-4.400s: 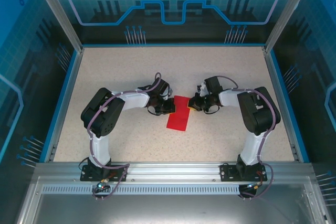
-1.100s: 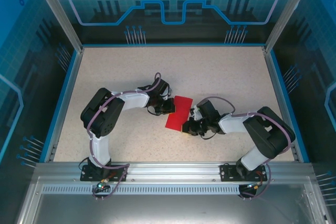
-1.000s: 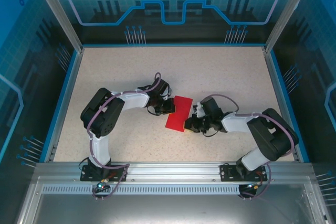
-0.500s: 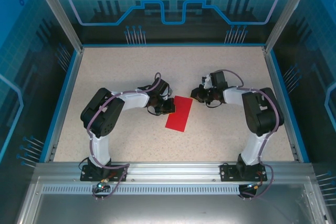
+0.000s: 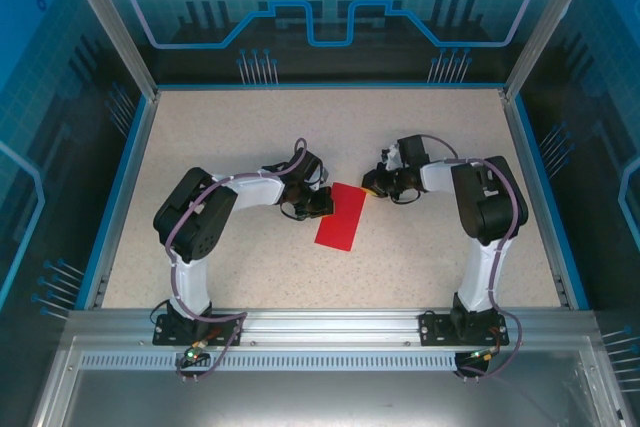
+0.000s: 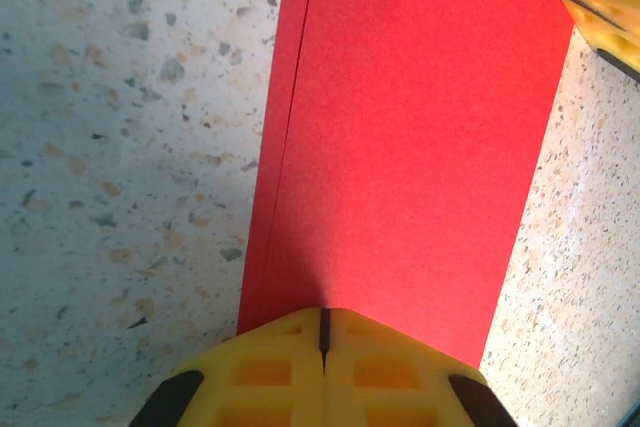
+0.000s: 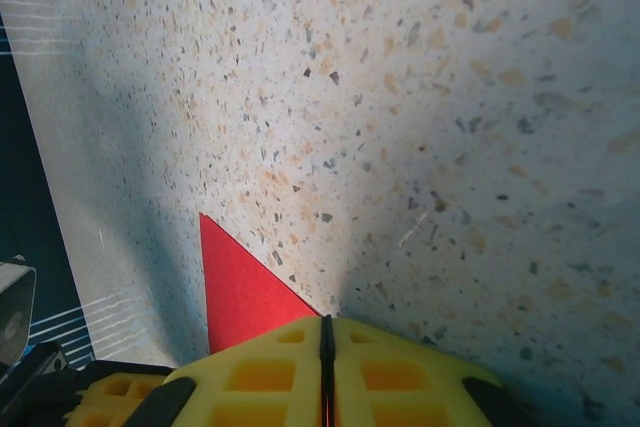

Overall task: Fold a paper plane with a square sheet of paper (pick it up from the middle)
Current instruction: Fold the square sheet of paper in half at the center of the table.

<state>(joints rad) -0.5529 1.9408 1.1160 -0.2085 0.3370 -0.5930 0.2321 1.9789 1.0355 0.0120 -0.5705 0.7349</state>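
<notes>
Both closed tight: left hand (image 6: 323, 312) on the red paper (image 6: 410, 147), right hand (image 7: 325, 319) at its corner

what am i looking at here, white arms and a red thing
Two white robot arms are bolted at the near edge of a speckled table. The wide picture is from a fixed camera above and behind them. The other two are from a camera on each wrist, so the yellow blocks at the bottom are that arm's own pincer fingers. On the table lies a red sheet of paper, folded into a rectangle. The left pincer is shut, its tips on one edge of the paper. The right pincer is shut beside a corner.
</notes>
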